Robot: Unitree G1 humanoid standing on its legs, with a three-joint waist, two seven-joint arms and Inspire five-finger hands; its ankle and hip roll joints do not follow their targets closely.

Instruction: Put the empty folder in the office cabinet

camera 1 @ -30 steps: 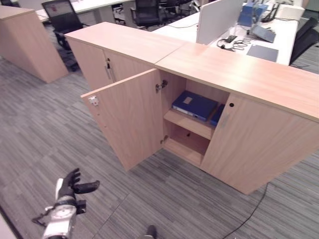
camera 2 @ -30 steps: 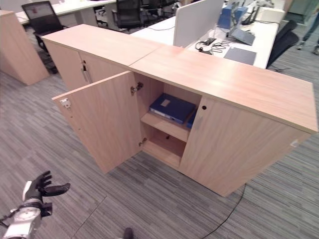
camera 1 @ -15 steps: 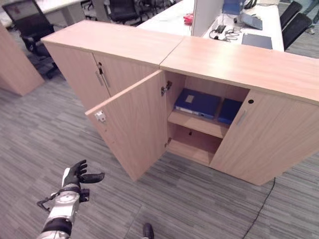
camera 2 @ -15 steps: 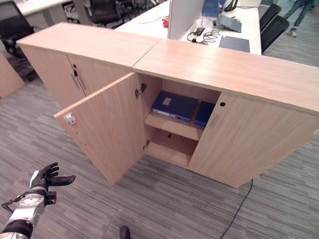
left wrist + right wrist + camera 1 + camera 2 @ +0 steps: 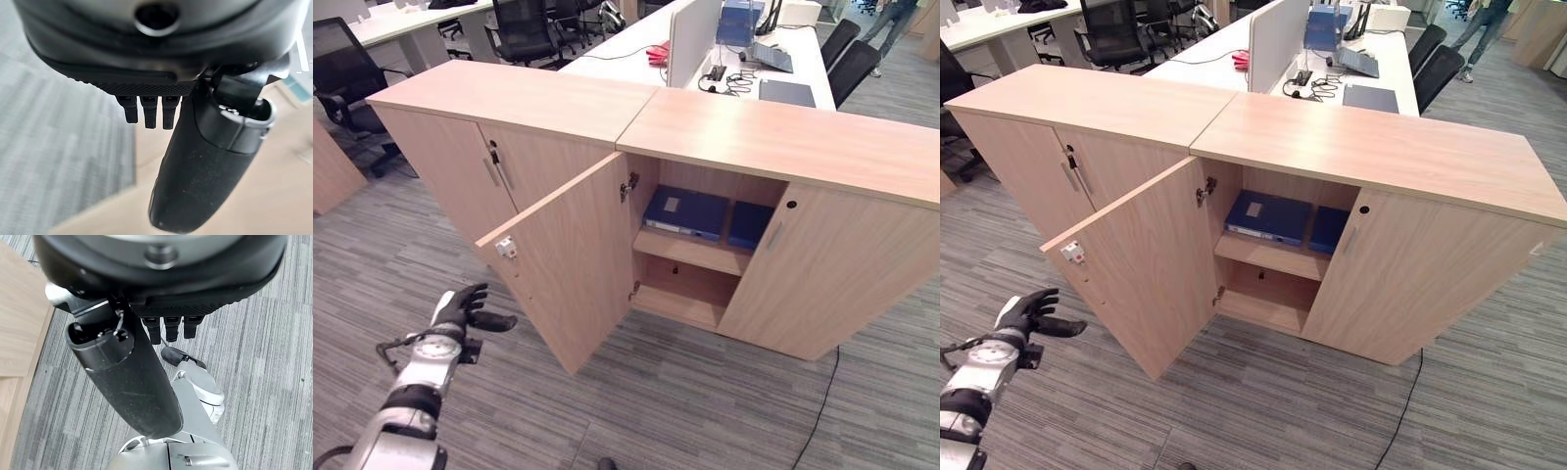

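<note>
Now, left hand (image 5: 462,308): it is up over the grey carpet (image 5: 705,401), near the outer edge of the open door, not touching it. Its fingers are loose and a little spread, the thumb sticks out to the side, and it holds nothing.
Right hand (image 5: 146,352): seen from its own wrist, it hangs over the carpet. The thumb is out straight, the fingers are relaxed, and nothing is in it.
Folder (image 5: 686,211): a blue folder with a white label lies flat on the top shelf inside the cabinet, with another blue folder (image 5: 748,223) just beside it.
Cabinet (image 5: 773,147): light wood; its left door (image 5: 570,259) swings wide open and the right door (image 5: 827,274) is closed.
Lower shelf (image 5: 685,299): bare wood.
Behind: a white desk (image 5: 1234,49) with black chairs (image 5: 342,69) near it.
Next cabinet (image 5: 499,108): it touches the open one on its left, doors closed.
</note>
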